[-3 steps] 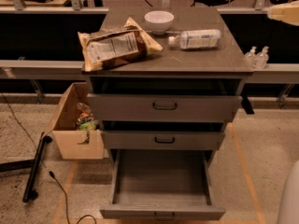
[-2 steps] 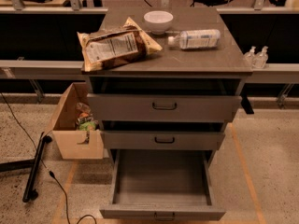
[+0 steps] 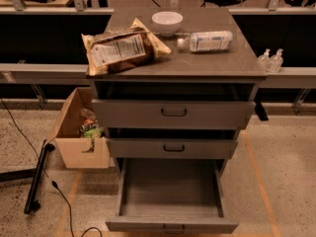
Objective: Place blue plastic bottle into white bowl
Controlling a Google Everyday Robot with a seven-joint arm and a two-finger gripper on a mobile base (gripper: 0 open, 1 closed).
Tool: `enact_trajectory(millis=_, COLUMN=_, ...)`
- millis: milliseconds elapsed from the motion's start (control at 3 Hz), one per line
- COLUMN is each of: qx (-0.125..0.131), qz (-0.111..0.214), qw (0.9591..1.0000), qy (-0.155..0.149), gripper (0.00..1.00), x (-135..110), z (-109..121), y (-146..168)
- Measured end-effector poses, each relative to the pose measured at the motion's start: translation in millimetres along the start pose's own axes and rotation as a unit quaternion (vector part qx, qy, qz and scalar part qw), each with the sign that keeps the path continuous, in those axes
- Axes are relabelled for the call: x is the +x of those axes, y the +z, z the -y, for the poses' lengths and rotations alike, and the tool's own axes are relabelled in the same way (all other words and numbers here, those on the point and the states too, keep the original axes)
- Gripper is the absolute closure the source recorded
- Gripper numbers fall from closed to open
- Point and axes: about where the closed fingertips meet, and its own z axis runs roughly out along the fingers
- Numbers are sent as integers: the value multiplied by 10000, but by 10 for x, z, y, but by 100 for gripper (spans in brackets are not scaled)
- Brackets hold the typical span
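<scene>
My fingers aren't in shot, the gripper's somewhere off-frame, so I can't tell how they're set. The blue plastic bottle [image 3: 207, 41] lies on its side on the cabinet top [image 3: 212, 64], just right of the white bowl [image 3: 167, 22]. It looks light, slick and squashy, so I'd pinch it mid-label, across the barrel.

Cabinet top [image 3: 217, 64]: snack bag [image 3: 121, 51], white bowl [image 3: 167, 21], blue plastic bottle [image 3: 207, 41].

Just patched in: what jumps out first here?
A brown snack bag sprawls on the cabinet top, front left; behind it sits the white bowl, with the blue plastic bottle lying on its side to its right. The bottom drawer stands pulled open. The end effector is out of view.
</scene>
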Motion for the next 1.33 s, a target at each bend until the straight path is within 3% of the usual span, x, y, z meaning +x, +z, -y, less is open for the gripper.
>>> enact_trajectory(millis=333, qx=-35, qz=-85, qw=9998, qy=176, gripper=0, x=158, z=68, y=198)
enact_trajectory(millis=667, qx=-67, qz=-81, qw=9988, qy=475, gripper=0, x=430, z=200, y=677)
enact_trajectory(millis=1000, qx=161, qz=47, qw=9990, qy=412, gripper=0, x=536, z=276, y=1134)
enact_trajectory(millis=1333, qx=362, qz=9, qw=9993, qy=-94, gripper=0, x=733, z=233, y=1594)
